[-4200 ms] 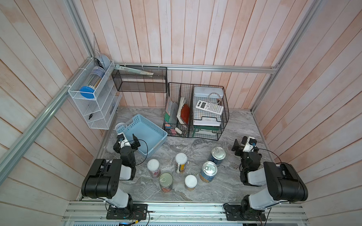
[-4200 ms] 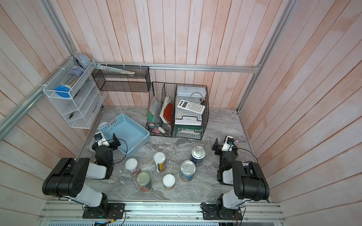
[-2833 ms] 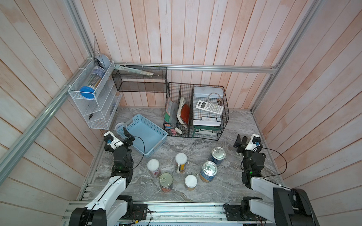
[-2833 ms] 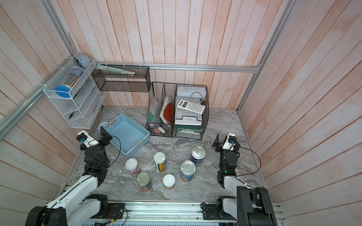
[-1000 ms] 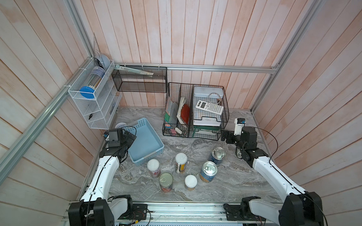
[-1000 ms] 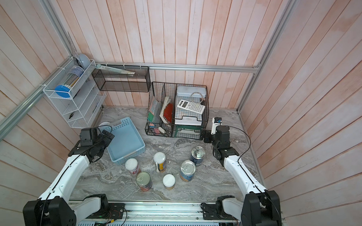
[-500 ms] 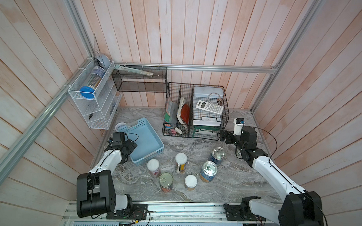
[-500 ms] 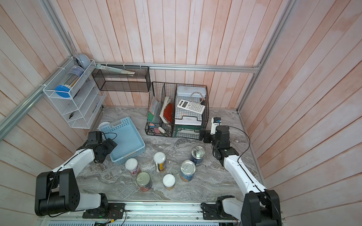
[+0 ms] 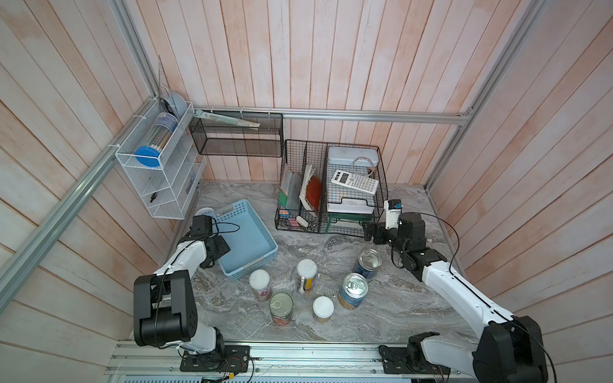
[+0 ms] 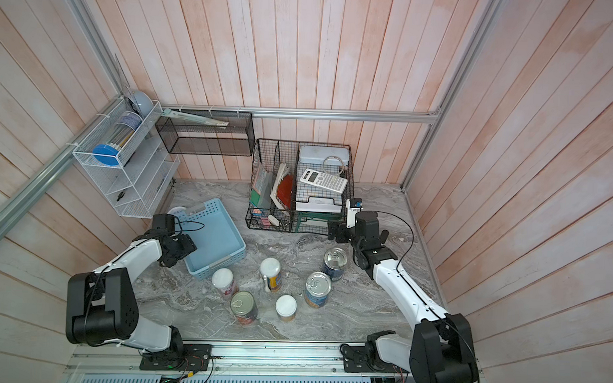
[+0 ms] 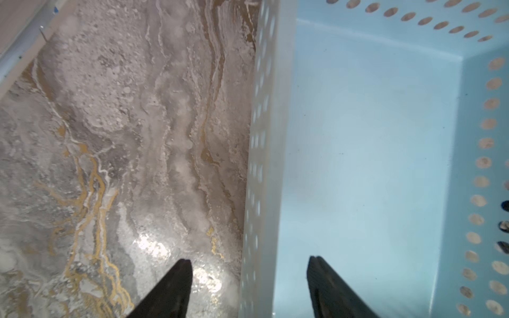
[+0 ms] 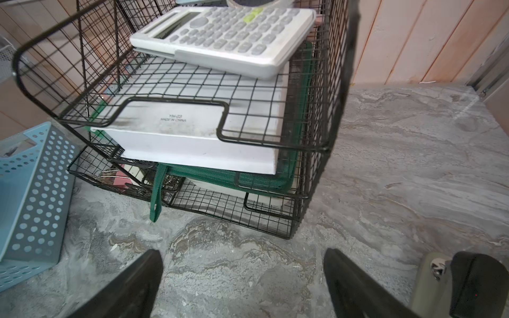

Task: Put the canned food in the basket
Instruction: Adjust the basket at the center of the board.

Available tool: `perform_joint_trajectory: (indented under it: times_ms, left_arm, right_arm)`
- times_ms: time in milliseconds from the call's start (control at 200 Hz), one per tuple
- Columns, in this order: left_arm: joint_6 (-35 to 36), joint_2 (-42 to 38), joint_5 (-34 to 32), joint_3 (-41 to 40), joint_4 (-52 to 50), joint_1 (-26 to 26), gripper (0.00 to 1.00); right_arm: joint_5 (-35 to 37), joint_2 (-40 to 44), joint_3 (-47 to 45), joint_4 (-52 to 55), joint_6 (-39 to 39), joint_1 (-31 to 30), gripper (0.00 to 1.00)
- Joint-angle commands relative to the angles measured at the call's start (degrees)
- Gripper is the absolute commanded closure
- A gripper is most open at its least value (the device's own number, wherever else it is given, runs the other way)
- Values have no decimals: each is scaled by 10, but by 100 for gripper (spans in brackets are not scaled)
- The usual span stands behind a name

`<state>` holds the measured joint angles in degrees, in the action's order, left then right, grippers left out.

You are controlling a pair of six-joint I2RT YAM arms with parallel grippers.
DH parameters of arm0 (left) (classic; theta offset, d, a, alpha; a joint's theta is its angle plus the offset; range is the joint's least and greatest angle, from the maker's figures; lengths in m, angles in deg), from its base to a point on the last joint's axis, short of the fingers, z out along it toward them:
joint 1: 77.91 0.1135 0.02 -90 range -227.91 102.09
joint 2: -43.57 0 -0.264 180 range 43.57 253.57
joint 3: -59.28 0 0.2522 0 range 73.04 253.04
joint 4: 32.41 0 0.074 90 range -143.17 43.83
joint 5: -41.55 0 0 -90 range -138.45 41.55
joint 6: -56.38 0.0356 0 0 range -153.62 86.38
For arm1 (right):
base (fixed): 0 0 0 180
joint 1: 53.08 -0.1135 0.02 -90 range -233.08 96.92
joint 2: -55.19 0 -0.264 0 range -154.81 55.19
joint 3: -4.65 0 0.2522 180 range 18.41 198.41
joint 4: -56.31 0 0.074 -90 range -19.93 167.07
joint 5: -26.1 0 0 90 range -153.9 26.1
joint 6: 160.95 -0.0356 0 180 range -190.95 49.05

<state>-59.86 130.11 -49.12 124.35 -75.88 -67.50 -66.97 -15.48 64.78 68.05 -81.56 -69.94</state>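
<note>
Top views both show the light blue basket (image 9: 247, 232) sitting askew on the left part of the counter (image 9: 399, 308), its floor bare. The left gripper (image 9: 224, 252) is at the basket's near-left wall. All the canned food stands upright on the counter outside the basket, on its near and right sides. The left jar (image 9: 260, 283) is just beside the basket's near corner and the middle jar (image 9: 306, 275) is right of it. The red can (image 9: 281, 308) and the near jar (image 9: 323, 308) stand nearest the rail. The near blue can (image 9: 353, 290) and the far blue can (image 9: 366, 263) are furthest right. The right gripper (image 9: 369, 234) hangs beyond the far blue can, just in front of the black wire organiser (image 9: 382, 188), which carries a calculator (image 9: 355, 181)

Left wrist view: the jaws of the left gripper (image 11: 248, 261) stand apart, straddling the basket's perforated wall. One finger (image 11: 176, 286) is over the marbled counter (image 11: 124, 137), the other over the basket (image 11: 371, 165) floor. A gap shows on each side of the wall, so nothing is gripped

Right wrist view: the right gripper (image 12: 242, 253) has its jaws wide open with only counter (image 12: 399, 165) between them. It faces the organiser (image 12: 325, 110), with the calculator (image 12: 225, 35) on the upper tray. A corner of the basket (image 12: 35, 176) shows beside the organiser
</note>
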Motion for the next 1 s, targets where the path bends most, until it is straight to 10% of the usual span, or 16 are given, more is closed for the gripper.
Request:
perform_joint_trajectory:
  times_ms: [0,995]
  left_arm:
    - [57,22,-19,27,-39,-9,33]
    - [171,24,-120,40,-94,-120,85]
  right_arm:
    - [5,-13,25,20,8,-23,2]
    - [-100,-157,248,302,104,-305,2]
